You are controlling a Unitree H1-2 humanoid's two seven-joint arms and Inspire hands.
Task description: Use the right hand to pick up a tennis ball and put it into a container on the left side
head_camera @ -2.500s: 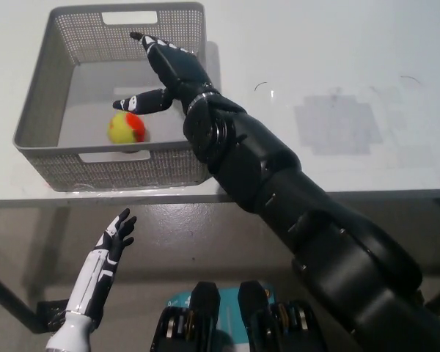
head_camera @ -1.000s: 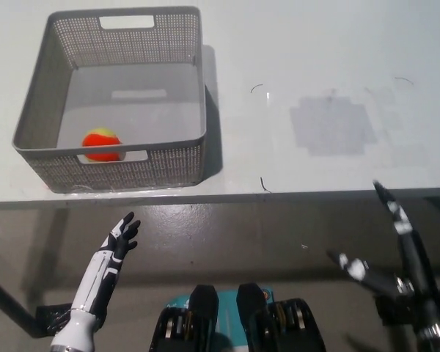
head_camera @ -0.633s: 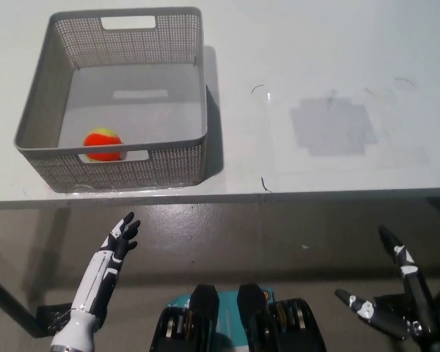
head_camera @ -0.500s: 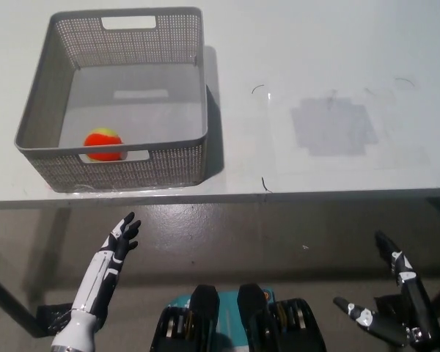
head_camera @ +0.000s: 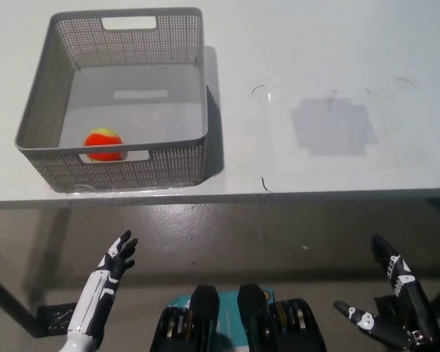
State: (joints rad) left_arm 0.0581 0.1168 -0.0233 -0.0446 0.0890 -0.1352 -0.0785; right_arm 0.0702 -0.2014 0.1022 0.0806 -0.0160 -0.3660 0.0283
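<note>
Right hand (head_camera: 392, 312): near right, below the counter edge, fingers spread, holding nothing. Left hand (head_camera: 110, 271): near left, also below the counter edge, fingers apart, empty. Counter (head_camera: 315, 59): white, with a grey rectangular patch (head_camera: 331, 126) at right. Container (head_camera: 117, 95): grey mesh basket, far left on the counter. Tennis ball (head_camera: 103, 144): orange and yellow, inside the container against its near wall. No legible writing is visible.
</note>
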